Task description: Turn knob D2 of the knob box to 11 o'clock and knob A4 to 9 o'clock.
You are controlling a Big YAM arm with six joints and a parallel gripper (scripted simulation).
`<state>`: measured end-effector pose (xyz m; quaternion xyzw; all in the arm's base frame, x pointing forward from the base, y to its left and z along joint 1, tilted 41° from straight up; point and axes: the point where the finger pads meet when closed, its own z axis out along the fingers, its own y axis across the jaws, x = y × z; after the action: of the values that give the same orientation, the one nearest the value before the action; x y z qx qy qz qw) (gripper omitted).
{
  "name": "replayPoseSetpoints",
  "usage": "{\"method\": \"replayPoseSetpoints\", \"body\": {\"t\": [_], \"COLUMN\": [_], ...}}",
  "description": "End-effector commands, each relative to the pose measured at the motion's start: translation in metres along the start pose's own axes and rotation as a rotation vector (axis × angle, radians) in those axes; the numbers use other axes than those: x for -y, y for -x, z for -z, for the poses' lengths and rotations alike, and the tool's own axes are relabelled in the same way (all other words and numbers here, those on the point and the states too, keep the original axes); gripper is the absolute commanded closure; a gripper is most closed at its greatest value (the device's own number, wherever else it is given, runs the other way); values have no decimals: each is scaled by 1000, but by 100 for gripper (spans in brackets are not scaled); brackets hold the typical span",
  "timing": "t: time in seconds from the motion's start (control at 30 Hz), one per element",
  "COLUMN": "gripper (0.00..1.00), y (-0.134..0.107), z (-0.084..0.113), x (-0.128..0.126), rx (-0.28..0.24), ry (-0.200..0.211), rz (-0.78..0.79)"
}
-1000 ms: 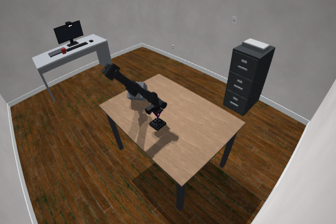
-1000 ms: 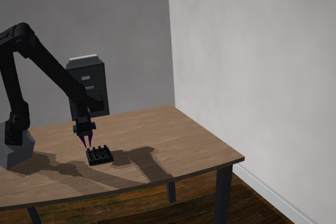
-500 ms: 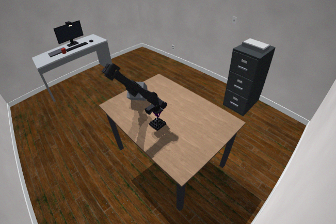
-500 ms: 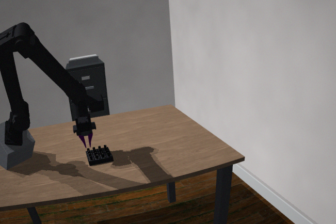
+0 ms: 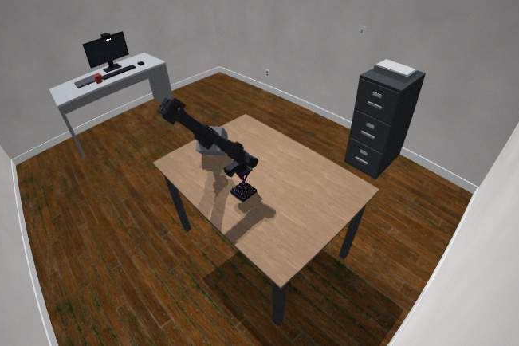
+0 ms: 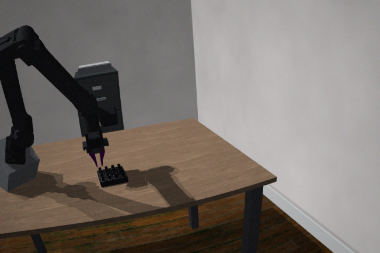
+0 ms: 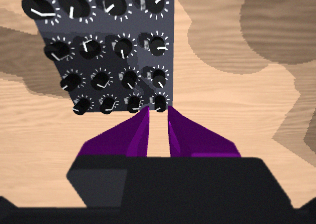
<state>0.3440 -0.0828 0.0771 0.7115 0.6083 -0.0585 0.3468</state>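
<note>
The black knob box [image 5: 243,198] [image 6: 115,181] [image 7: 101,31] stands on the table [image 5: 304,195] [image 6: 166,143]; its socket cannot be made out. By the faint names left of the knobs in the wrist view, its rear faces right there. Knob A4 [image 7: 160,101] is then at the lower right corner, its line toward the bottom of the picture. Knob D2 [image 7: 55,49] is in the left column, second from the top, its line toward the lower right. My gripper [image 5: 244,181] [image 6: 99,166] [image 7: 158,111] is slightly open and empty, its purple fingertips just above and beside A4.
The other knobs stand close around, with B4 [image 7: 134,102] and A3 [image 7: 158,77] nearest A4. The arm's grey base [image 5: 211,143] [image 6: 14,172] is at the table's end. A white desk [image 5: 70,90] and a dark filing cabinet [image 5: 375,134] [image 6: 114,77] stand away from the table.
</note>
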Motion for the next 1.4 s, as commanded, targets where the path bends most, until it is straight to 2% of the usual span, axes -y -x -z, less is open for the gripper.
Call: {"method": "replayPoseSetpoints", "body": {"t": [0.0,0.9,1.07,1.2,1.37], "gripper": [82,82,82,82,82], "y": [0,0,-9,-3,-10], "z": [-2,-2,0,-2,0], "x": [1,1,1,1,1], "rx": [0,0,-7,2,-4], "ry": [2,2,9,3,9], "rz": [8,8,8,-12,1]}}
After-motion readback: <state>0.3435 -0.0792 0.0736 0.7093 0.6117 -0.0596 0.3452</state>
